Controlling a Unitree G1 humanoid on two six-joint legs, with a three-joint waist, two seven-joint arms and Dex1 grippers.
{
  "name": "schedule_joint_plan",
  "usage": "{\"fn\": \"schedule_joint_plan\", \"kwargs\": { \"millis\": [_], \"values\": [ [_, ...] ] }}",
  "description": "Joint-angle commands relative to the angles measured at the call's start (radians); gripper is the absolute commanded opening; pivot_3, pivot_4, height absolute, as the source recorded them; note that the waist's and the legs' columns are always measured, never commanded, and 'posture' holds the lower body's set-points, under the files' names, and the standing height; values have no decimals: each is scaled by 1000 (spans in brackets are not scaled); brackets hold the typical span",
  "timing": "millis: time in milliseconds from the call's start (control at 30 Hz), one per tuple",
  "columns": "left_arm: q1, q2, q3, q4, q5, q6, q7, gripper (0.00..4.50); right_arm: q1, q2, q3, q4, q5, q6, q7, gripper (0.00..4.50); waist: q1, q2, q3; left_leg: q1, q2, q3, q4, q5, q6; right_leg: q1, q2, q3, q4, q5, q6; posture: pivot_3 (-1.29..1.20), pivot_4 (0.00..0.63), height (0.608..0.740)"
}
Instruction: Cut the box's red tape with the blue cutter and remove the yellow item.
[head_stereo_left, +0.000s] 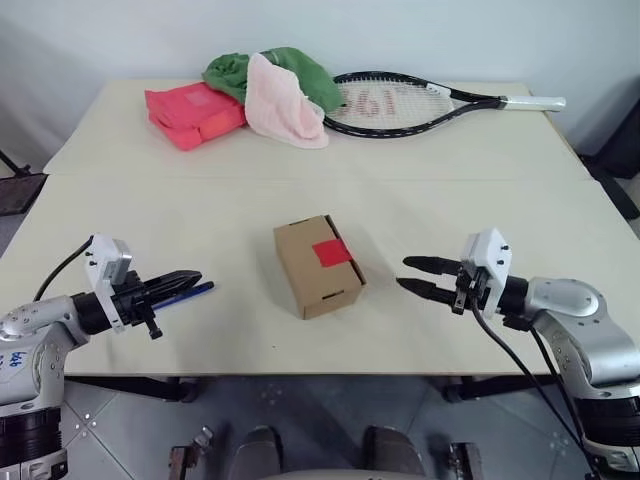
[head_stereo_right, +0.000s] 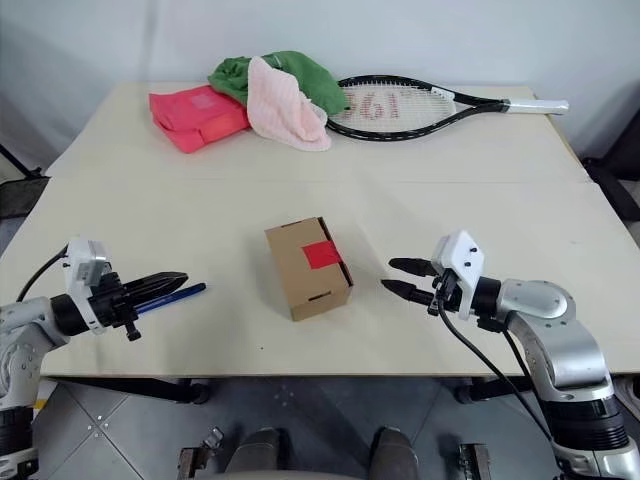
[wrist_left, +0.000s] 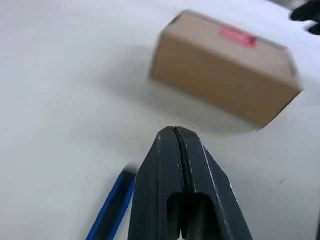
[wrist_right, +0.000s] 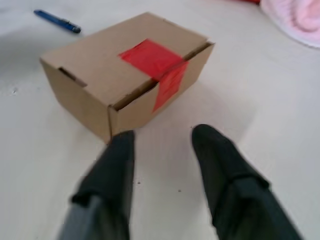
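The brown box (head_stereo_left: 318, 266) sits closed at the middle of the table, with the red tape (head_stereo_left: 332, 252) across its flap seam and down its right side. The blue cutter (head_stereo_left: 195, 291) lies on the table left of the box, just beside and below the tips of my left gripper (head_stereo_left: 198, 277). That gripper is shut with nothing between its fingers (wrist_left: 190, 170). My right gripper (head_stereo_left: 403, 273) hovers to the right of the box, open and empty, pointing at the taped side (wrist_right: 167, 85). The yellow item is hidden.
Along the far edge lie a red-pink packet (head_stereo_left: 195, 113), a green cloth (head_stereo_left: 290, 70), a pink cloth (head_stereo_left: 285, 103) and a tennis racket (head_stereo_left: 420, 102). The table's front edge (head_stereo_left: 320, 372) runs just below both grippers.
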Motion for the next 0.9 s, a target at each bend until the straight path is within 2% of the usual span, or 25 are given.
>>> {"fn": "schedule_joint_plan", "kwargs": {
  "millis": [33, 133, 233, 267, 400, 533, 700, 900],
  "values": [
    [-8, -18, -71, -47, 11, -37, 42, 0, -56, 34, 35, 50, -42, -42, -37, 1851, 4, 0, 0, 0, 0, 0, 0, 0, 0, 0, 0, 0, 0, 0, 0, 0, 150, 740],
    [-67, -71, -170, -72, 22, -13, 115, 0, -131, 79, 89, 151, -89, -51, -60, 1155, 4, 0, 0, 0, 0, 0, 1, 0, 0, 0, 0, 0, 1, 0, 0, 0, 150, 740],
    [-119, -109, -267, -65, 61, 7, 180, 0, -198, 115, 138, 271, -162, -115, -82, 101, -1, 0, 0, 0, 0, 0, 1, 0, 0, 0, 0, 0, 1, 0, 0, 0, 150, 740],
    [-139, -129, -307, -59, 80, 13, 206, 0, -227, 127, 164, 321, -200, -152, -91, 13, -2, 0, 0, 0, 0, 0, 1, 0, 0, 0, 0, 0, 1, 0, 0, 0, 150, 740],
    [-207, -204, -384, -39, 106, 58, 302, 0, -304, 186, 217, 440, -251, -226, -86, 13, -5, 0, 0, 0, 0, 0, 0, 0, 0, 0, 0, 0, 2, 0, 0, 0, 150, 740],
    [-226, -219, -457, -73, 73, 145, 275, 0, -328, 225, 239, 461, -240, -248, -36, 13, -8, 0, 0, 1, 0, 0, 0, 0, 0, 0, 0, 0, 2, 0, 0, 0, 150, 740],
    [-236, -225, -507, -100, 40, 210, 238, 0, -289, 184, 247, 393, -213, -185, 42, 13, 0, 0, 0, 1, 0, 0, 0, 0, 0, 0, 0, 0, 2, 0, 0, 0, 150, 740],
    [-208, -208, -497, -120, 32, 220, 237, 0, -254, 139, 217, 377, -220, -168, 48, 13, -1, 0, 0, 1, 0, 0, 0, 0, 0, 0, 0, 0, 1, 0, 0, 0, 150, 740]
  ]
}}
